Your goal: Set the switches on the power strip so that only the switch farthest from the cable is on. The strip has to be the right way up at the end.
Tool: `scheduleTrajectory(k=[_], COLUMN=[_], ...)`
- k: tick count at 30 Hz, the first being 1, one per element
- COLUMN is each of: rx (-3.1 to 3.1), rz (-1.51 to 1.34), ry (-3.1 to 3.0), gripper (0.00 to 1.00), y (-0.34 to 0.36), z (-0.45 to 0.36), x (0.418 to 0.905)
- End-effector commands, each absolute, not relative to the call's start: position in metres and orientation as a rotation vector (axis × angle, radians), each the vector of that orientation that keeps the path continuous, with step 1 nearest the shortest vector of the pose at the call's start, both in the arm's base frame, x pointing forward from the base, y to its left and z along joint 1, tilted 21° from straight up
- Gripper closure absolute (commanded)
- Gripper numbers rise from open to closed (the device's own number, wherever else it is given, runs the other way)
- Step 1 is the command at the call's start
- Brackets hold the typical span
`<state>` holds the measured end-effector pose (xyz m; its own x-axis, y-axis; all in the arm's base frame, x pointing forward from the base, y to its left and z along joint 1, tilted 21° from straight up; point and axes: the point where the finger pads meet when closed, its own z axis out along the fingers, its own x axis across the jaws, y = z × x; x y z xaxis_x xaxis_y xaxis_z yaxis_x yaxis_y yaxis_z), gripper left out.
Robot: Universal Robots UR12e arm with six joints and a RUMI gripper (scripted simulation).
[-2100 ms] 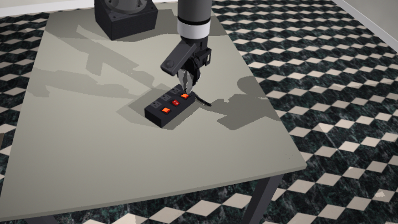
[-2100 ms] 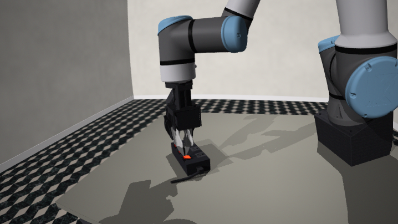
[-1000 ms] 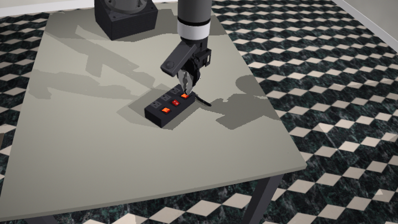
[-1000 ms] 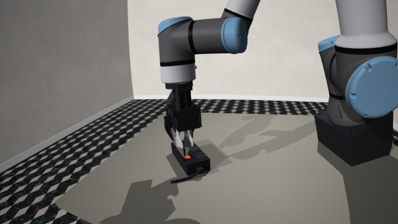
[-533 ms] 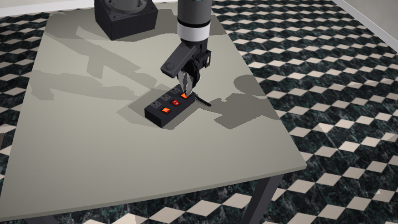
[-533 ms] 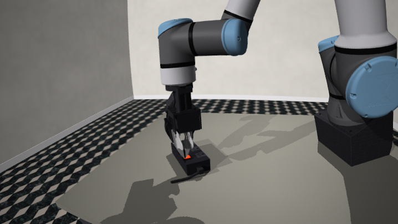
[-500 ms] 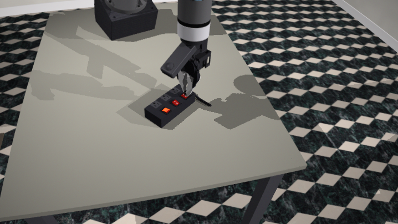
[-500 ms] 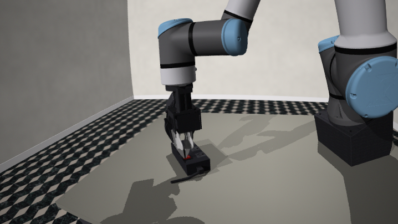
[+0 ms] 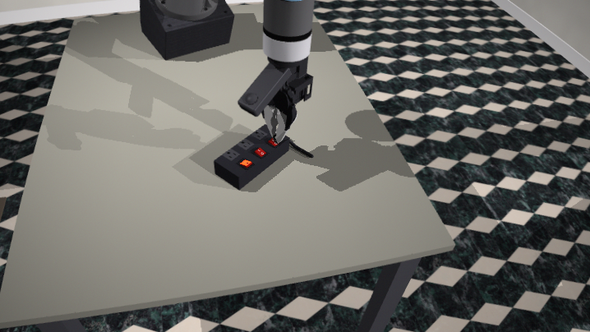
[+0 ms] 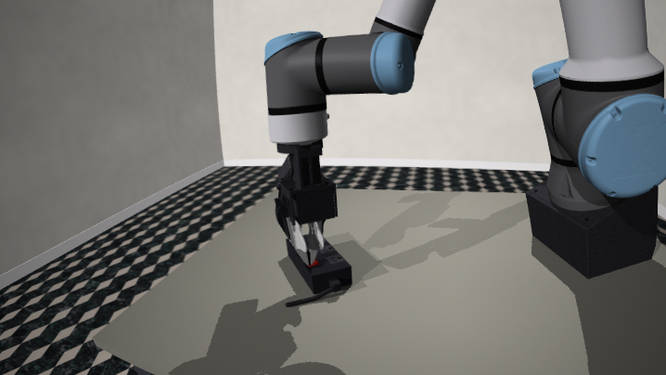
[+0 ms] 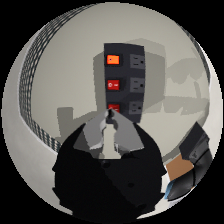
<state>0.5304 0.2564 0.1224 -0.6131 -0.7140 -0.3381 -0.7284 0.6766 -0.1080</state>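
Observation:
A black power strip (image 9: 250, 157) lies the right way up on the grey table, its cable (image 9: 301, 149) leading off at the far right end. It has three red switches beside three sockets. The switch farthest from the cable (image 9: 246, 163) glows bright orange. The middle switch (image 9: 260, 152) is a darker red. The switch nearest the cable (image 9: 274, 142) is dark red too, and my gripper (image 9: 278, 138) is shut with its tips pressed down on it. The wrist view shows the strip (image 11: 124, 82) ahead and my shut fingertips (image 11: 109, 116) on the nearest switch (image 11: 114, 107). The exterior view shows the gripper (image 10: 311, 261) on the strip (image 10: 319, 264).
The robot's black base (image 9: 186, 25) stands at the table's far edge, well away from the strip. The table's right edge (image 9: 404, 156) is some way beyond the cable. A checkered floor surrounds the table.

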Motion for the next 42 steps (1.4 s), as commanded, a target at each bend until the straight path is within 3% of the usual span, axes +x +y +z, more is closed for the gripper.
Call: scheduleTrajectory(k=[1, 42], rx=[-1.135, -1.135], rz=[0.056, 0.056], ry=[2.537, 2.537], gripper=[1.0, 1.0], y=[0.257, 0.25], z=[0.123, 0.159], x=[0.531, 0.519])
